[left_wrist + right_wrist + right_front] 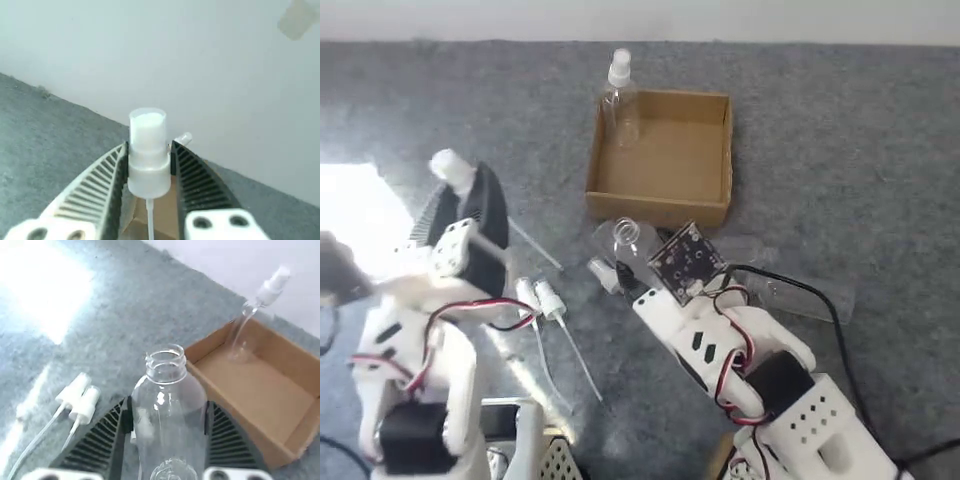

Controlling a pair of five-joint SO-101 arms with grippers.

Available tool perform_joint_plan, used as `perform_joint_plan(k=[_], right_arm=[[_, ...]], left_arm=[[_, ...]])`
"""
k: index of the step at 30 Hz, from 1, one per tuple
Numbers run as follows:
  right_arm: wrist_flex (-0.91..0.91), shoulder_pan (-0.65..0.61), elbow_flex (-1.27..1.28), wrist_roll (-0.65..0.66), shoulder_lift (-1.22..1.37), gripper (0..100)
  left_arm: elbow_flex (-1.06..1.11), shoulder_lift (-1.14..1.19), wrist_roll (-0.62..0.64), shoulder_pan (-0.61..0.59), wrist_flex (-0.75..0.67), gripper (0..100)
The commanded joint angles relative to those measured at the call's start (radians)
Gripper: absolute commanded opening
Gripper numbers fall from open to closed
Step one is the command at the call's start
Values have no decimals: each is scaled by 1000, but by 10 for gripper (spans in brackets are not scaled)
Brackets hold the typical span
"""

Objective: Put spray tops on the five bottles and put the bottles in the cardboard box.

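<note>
Left hand [148,151] clamps a spray top [148,142]; right hand [169,409] clamps an uncapped clear bottle [169,390].
One capped bottle [619,105] stands in the cardboard box's [656,209] far-left corner.

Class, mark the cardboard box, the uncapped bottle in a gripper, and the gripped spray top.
cardboard box [658,208]: high view, near wall.
uncapped bottle [169,400]: right wrist view, shoulder.
spray top [148,150]: left wrist view, collar.

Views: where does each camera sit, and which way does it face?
High: above the table, facing down on cardboard box and both arms.
Left wrist: on that arm, faces wall past left gripper holding spray top.
Right wrist: on that arm, faces box past right gripper holding open bottle.
High and right wrist share the capped bottle.
</note>
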Motion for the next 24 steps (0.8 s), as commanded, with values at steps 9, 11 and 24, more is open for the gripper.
perform_joint_plan(k=[9,11,24], right_arm=[[-145,-102,118,64,-12,112],[-145,-113,120,64,-12,112],[-143,-128,123,64,-13,112]], left_arm=[[4,-97,51,-32,-66,51],[28,-109,51,-32,-84,51],[125,-170,46,71,-120,51]])
